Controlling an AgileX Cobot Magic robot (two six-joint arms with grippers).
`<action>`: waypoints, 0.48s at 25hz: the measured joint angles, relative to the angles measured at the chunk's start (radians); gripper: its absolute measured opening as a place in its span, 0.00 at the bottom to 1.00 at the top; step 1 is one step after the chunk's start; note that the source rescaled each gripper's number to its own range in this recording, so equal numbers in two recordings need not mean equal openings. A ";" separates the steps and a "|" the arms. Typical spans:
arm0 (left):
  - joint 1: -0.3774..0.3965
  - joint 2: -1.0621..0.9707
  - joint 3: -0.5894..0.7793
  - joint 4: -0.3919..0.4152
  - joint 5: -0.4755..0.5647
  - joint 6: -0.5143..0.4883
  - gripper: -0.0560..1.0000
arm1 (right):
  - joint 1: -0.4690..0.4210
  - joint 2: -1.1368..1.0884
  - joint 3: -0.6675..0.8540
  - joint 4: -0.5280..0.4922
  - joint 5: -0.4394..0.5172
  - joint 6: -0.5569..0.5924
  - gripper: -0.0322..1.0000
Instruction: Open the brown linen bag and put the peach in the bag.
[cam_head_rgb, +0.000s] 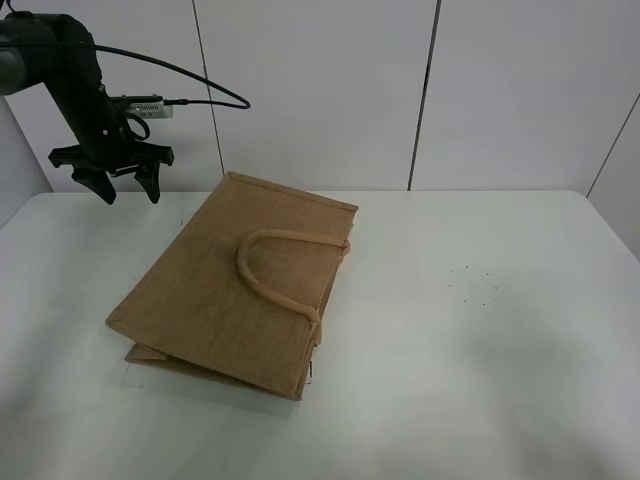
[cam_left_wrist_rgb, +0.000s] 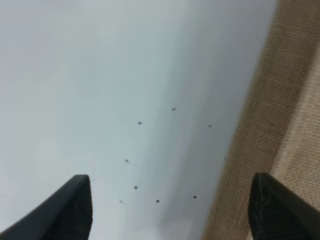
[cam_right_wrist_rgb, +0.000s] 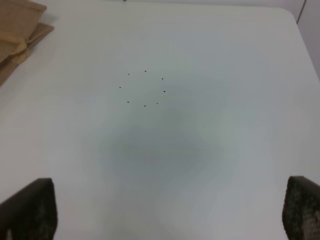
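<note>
1. The brown linen bag (cam_head_rgb: 235, 285) lies flat and closed on the white desk (cam_head_rgb: 480, 350), left of the middle, its bottom edge toward the left and its mouth toward the right.
2. One beige loop handle (cam_head_rgb: 275, 270) rests curved on top of the bag.
3. The left pincer (cam_head_rgb: 127, 187) hangs in the air near the far left corner of the desk, jaws spread wide, holding nothing; the bag's edge (cam_left_wrist_rgb: 280, 115) lies just beside it.
4. The right pincer (cam_right_wrist_rgb: 170, 212) is wide open and empty above bare desk marked with a ring of small dark dots (cam_right_wrist_rgb: 144, 88).
5. The peach appears in no view.
</note>
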 joint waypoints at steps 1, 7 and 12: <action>0.000 -0.010 0.008 -0.001 0.000 0.000 0.92 | 0.000 0.000 0.000 0.000 0.000 0.000 1.00; -0.008 -0.201 0.212 -0.009 0.000 0.000 0.92 | 0.000 0.000 0.000 0.000 0.000 0.000 1.00; -0.011 -0.468 0.485 -0.010 0.000 0.000 0.92 | 0.000 0.000 0.000 0.000 0.000 0.000 1.00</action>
